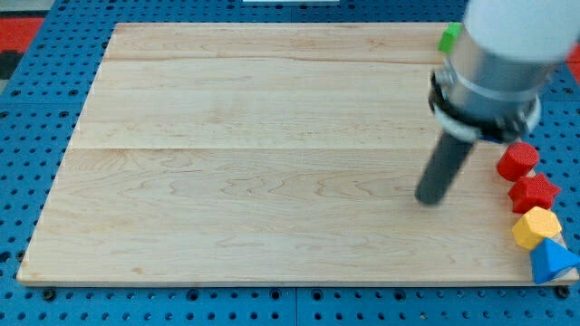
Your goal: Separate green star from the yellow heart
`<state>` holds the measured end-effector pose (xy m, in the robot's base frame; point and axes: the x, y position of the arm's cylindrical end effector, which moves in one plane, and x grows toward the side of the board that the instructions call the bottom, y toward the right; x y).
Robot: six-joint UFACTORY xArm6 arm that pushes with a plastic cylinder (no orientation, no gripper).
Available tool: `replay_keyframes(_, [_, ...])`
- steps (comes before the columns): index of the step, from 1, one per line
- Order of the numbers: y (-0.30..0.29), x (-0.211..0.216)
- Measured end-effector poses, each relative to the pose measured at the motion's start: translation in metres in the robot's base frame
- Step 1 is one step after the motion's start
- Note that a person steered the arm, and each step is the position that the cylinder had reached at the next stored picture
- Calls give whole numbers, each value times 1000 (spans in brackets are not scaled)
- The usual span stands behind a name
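No hand, just a rod, nothing to open or shut. My tip [429, 199] idles touching neither block: green block [449, 37] well above it, yellow block [535, 226] lower right, probably already separated.

a robotics lab bench — pale wooden board [272, 154] on a blue perforated table [27, 136]

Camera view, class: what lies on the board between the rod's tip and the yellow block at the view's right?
Only bare wood separates my tip from the yellow block in the camera view.
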<state>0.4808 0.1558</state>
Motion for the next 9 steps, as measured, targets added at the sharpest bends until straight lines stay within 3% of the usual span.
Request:
replay_keyframes(1, [-4, -109])
replay_keyframes(3, [-14, -261])
replay_keyframes(4, [4, -289])
replay_keyframes(7, [107, -289])
replay_keyframes(8, [180, -290])
replay_keyframes(9, [187, -253])
